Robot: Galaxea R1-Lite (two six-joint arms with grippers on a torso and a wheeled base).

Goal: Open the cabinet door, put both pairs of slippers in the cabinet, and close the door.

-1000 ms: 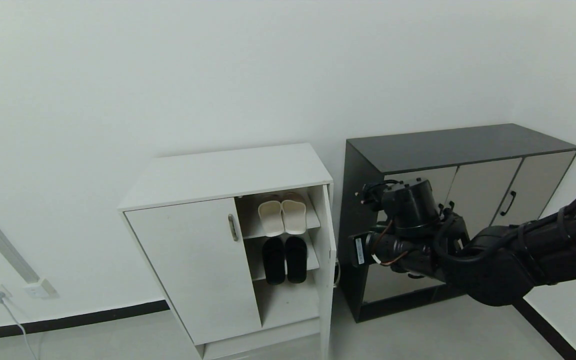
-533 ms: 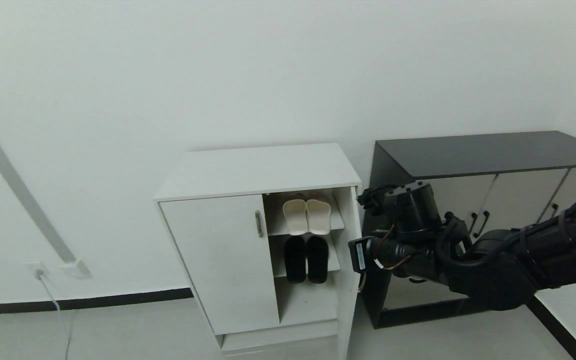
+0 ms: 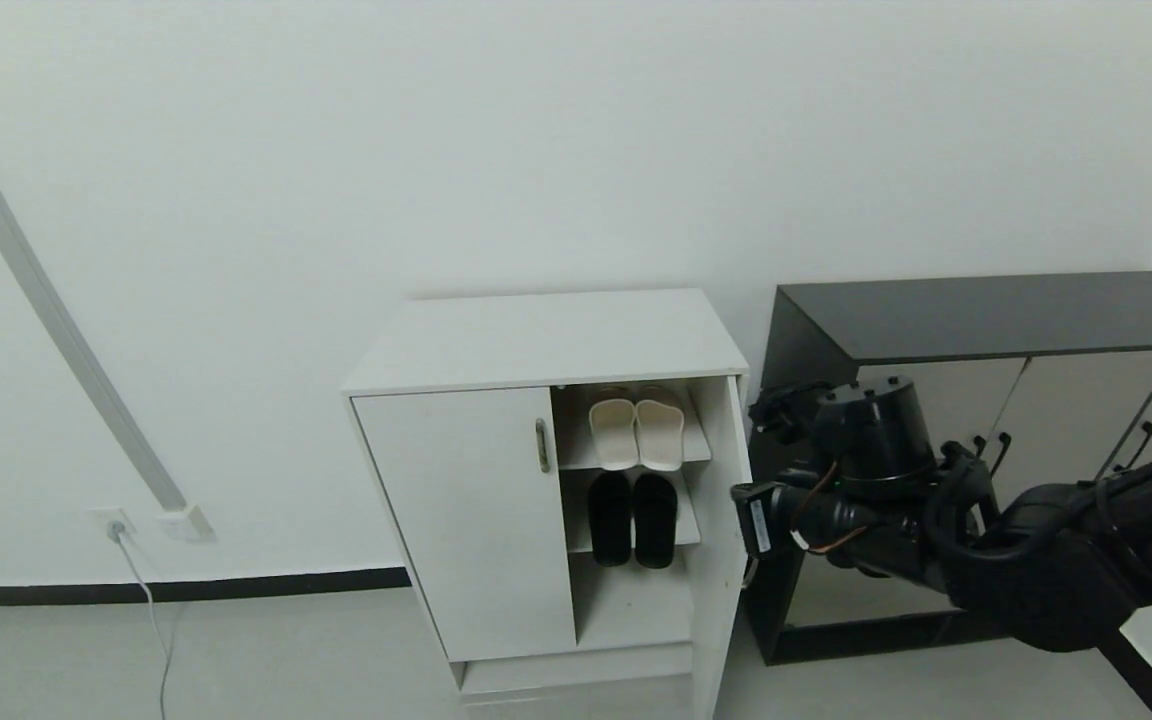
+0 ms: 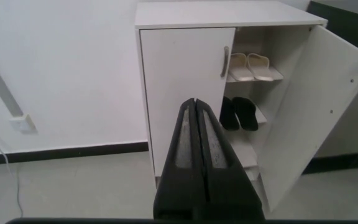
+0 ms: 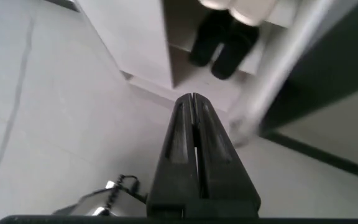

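Panned, by the look of it, rather than rearranged: cabinet [image 3: 546,340] and dark sideboard [image 3: 986,310] carried across the head view together, yet right arm [image 3: 1036,570] drawn closer to the open right door [image 3: 726,520], wrist now just beside its outer face. Inside, white slippers [image 3: 636,432] side by side on the upper shelf [image 3: 696,447], toward its front edge; black slippers [image 3: 633,518] directly below on the middle shelf [image 3: 688,530], ends reaching that shelf's front edge and perhaps a little past it. Left door [image 3: 466,520] shut flat. Right gripper [image 5: 193,99] pressed together on nothing, aimed down toward the cabinet's lower opening; left gripper [image 4: 194,102] likewise pressed together and empty, held back facing the cabinet front. Both pairs stowed, so only the closing left, judging by the layout. Risks from here: slipping off the door's smooth face or free edge during a push with closed fingers; catching the black pair between door and shelf edge if truly overhanging, leaving the door ajar; swinging too hard and getting a rebound; clipping the sideboard's near corner with the elbow.
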